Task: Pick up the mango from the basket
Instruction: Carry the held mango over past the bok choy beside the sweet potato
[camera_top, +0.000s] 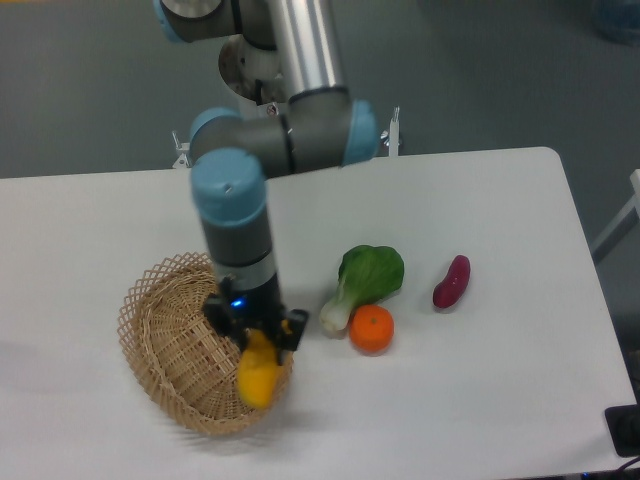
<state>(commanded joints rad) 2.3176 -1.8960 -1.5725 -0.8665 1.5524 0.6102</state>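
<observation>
The claw (258, 337) is pinching the mango (256, 373) over the wicker basket (170, 355) rim at four o'clock; no writing is showing anywhere.

From my feed I see a white worktop (480, 400) with rounded corners under even, soft light. Behind it lies a dull grey-green floor (90, 90). A blurred bluish object (615, 18) sits at the top right corner.
</observation>
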